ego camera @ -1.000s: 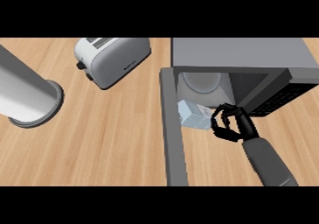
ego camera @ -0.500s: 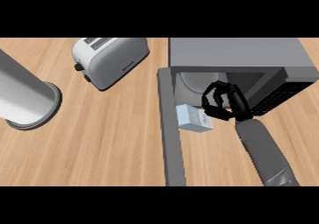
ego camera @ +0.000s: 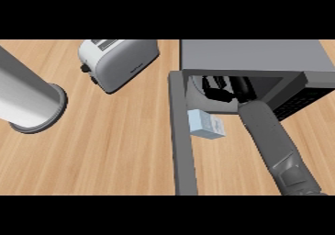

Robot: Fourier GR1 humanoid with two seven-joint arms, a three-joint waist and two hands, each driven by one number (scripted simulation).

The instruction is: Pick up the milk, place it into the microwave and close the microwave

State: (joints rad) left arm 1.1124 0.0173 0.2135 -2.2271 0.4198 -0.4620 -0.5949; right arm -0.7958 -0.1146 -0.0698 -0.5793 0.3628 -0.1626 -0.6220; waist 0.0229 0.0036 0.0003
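Just now found the right hand well inside the open cavity of the microwave, with the grey forearm running in through the opening from below. Compared this with a second before: had seen that hand low at the mouth of the oven, right beside the milk; half a second before, saw it higher, at the threshold. Noted no matching move of the carton: found it in much the same spot throughout, on the counter just outside the opening, between the swung-out door and the forearm, and apart from the hand. Could not tell whether the hand was spread or closed in the dark of the cavity; saw nothing of the carton in it, in any case.

Judged from this that the placing step was not yet done: went in without the load, by the look of it. Would expect a return to the carton before any closing of the door.

As for the milk itself: saw a small pale blue-and-white box, lying tilted instead of standing square, with a flat side showing. Judged it light and easy to nudge.

Saw no left hand anywhere in view.
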